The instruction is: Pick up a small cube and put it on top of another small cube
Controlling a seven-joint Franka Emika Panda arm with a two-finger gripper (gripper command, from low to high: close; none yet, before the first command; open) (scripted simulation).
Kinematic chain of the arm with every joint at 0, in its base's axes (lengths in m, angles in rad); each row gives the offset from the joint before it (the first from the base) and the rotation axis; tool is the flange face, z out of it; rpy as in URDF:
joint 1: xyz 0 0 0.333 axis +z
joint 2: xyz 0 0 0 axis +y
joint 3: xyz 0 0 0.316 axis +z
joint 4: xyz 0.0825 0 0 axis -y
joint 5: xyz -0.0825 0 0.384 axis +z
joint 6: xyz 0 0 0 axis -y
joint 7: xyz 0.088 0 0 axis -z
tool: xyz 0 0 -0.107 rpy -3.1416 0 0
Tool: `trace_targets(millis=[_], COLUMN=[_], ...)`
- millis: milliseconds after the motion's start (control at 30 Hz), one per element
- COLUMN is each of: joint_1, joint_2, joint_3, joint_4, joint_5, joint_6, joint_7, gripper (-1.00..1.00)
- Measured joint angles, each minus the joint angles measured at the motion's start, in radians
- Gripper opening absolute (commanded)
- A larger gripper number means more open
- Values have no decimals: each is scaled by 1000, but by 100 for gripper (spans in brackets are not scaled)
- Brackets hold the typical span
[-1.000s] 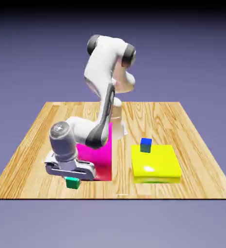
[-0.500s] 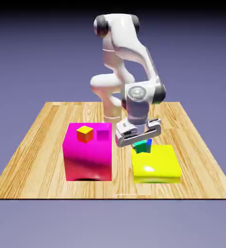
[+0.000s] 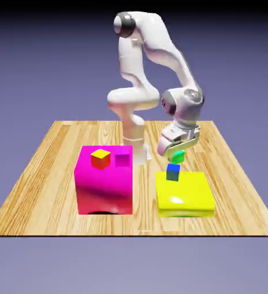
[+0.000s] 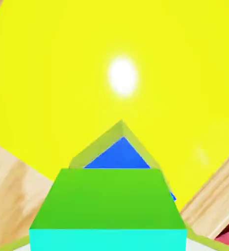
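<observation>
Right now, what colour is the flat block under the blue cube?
Yellow: the flat block shows best in the exterior view.

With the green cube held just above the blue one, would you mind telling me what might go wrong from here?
1. In the hand view the blue cube sits turned relative to the green cube, so the faces may not line up and the green cube could perch askew.
2. The green cube hangs apart above the blue cube; released here, it may bounce onto the yellow block.
</observation>
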Motion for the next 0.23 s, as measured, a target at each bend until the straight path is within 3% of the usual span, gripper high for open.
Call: trace_targets(millis=[67, 233], joint_1=[0, 7], joint_2=[0, -136], joint_3=[0, -11], joint_4=[0, 84], joint_5=[-3, 22], joint_6=[0, -217], joint_7=[2, -23], gripper=[100, 100])
